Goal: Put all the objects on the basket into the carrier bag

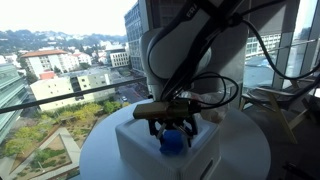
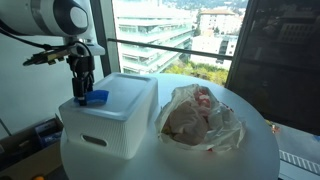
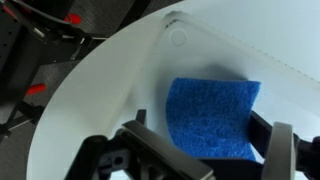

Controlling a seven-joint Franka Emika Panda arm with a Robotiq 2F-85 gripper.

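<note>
A blue sponge (image 3: 212,118) lies on top of the white basket (image 2: 112,128), near its corner; it shows in both exterior views (image 1: 172,142) (image 2: 97,98). My gripper (image 3: 200,125) is down over the sponge with one finger on each side. The right finger touches the sponge; a white gap shows by the left finger, so the jaws look open. The carrier bag (image 2: 200,122), crumpled translucent plastic with red print, lies on the round white table (image 2: 255,152) beside the basket. No other loose objects show on the basket.
The table stands by tall windows with a railing (image 2: 190,60) behind. The arm's cables (image 1: 215,95) loop above the basket (image 1: 135,140). In the wrist view the table's edge (image 3: 170,35) curves past dark floor clutter.
</note>
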